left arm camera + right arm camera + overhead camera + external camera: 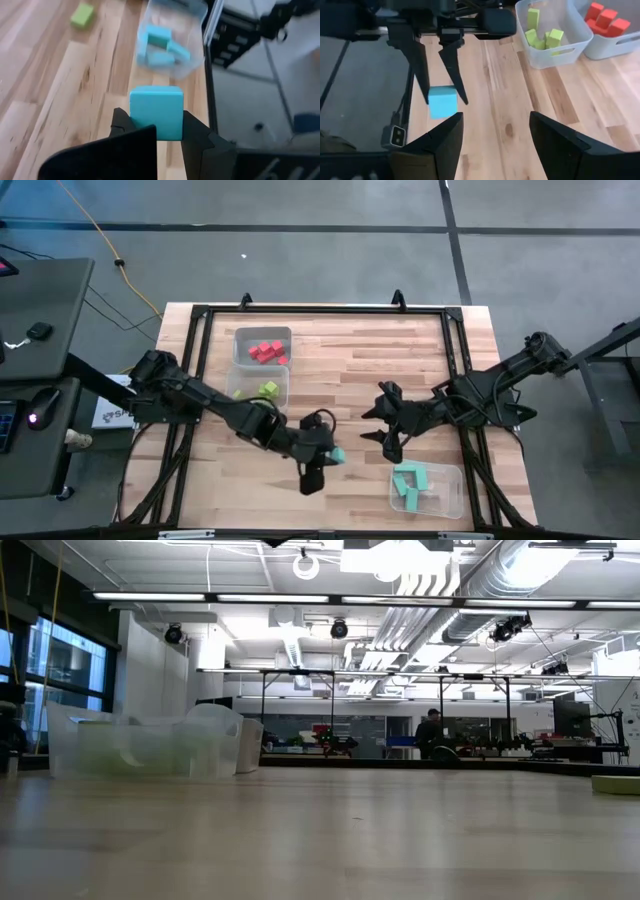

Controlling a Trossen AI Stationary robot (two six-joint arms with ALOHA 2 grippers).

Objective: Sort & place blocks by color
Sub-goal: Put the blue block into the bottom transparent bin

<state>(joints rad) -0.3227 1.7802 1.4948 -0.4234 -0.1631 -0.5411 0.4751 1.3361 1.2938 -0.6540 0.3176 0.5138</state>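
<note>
While the left gripper [156,131] is clamping its fingers on opposite flat faces, one teal block [156,111] is hanging above the table's [350,350] front middle: likely light, rigid, smooth-sided. Right gripper [383,418] is waiting nearby, jaws spread, empty.

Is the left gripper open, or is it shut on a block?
Shut on a block. The left gripper clamps the teal block between its two fingers; the right wrist view shows that block held above the table.

Overhead, table-level, two wrist cameras.
</note>
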